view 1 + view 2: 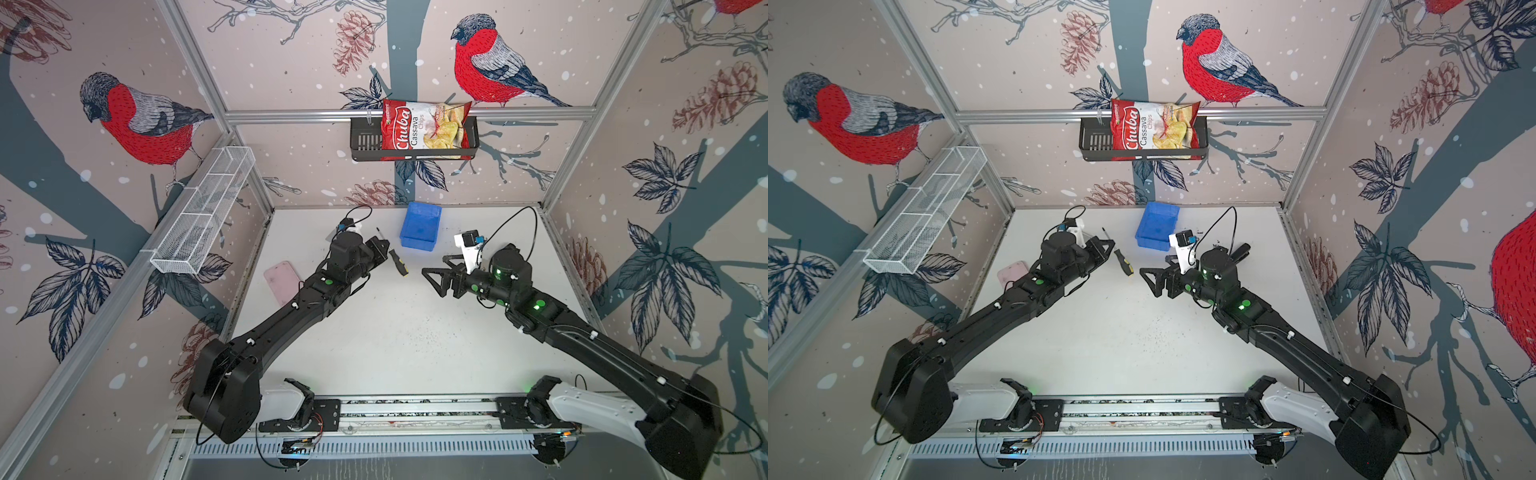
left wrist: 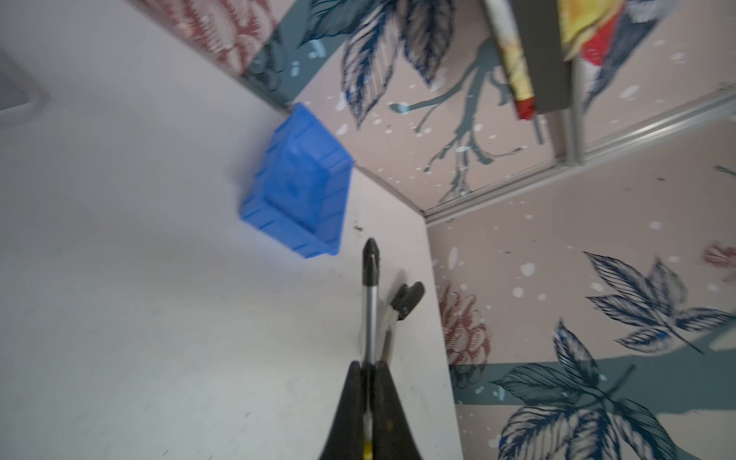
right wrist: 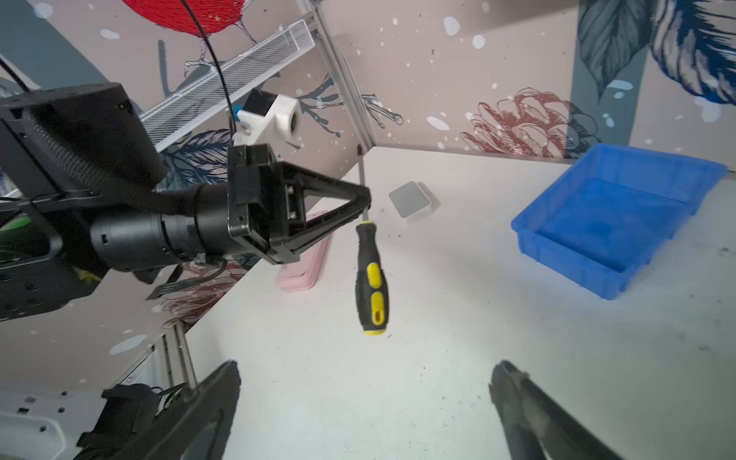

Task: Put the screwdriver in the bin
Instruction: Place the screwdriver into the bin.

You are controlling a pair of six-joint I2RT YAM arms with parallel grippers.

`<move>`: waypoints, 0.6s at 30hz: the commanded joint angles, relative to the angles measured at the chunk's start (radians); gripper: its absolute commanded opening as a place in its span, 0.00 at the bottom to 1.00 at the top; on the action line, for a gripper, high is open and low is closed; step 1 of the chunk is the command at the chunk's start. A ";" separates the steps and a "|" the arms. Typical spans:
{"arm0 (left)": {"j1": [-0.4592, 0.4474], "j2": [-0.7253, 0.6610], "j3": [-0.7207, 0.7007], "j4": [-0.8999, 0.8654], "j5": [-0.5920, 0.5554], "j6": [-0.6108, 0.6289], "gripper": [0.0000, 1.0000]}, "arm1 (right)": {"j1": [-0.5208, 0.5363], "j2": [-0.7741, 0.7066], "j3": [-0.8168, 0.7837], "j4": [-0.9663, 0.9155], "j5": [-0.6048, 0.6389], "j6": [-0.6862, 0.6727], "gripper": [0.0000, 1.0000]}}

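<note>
While left pincer holds the screwdriver apart from the bin, right pincer gapes wide.

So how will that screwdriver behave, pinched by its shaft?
The screwdriver looks rigid. The left claw pinches only its thin smooth shaft, so the hanging handle could swing or slip. Its rounded handle would likely roll once released.

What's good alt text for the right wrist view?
The left end effector pinches the screwdriver by its metal shaft, black-and-yellow handle hanging down over the white table. An empty blue bin sits apart from it, and the open right end effector frames the foreground.
</note>
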 commanded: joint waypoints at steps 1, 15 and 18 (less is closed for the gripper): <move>-0.001 0.008 0.016 0.241 0.125 0.030 0.00 | -0.031 0.014 0.010 0.094 -0.183 0.093 0.99; -0.011 0.032 0.040 0.420 0.361 0.000 0.00 | -0.087 0.097 0.050 0.194 -0.274 0.177 0.95; -0.019 0.026 0.041 0.431 0.373 0.006 0.00 | -0.097 0.123 0.071 0.191 -0.315 0.191 0.87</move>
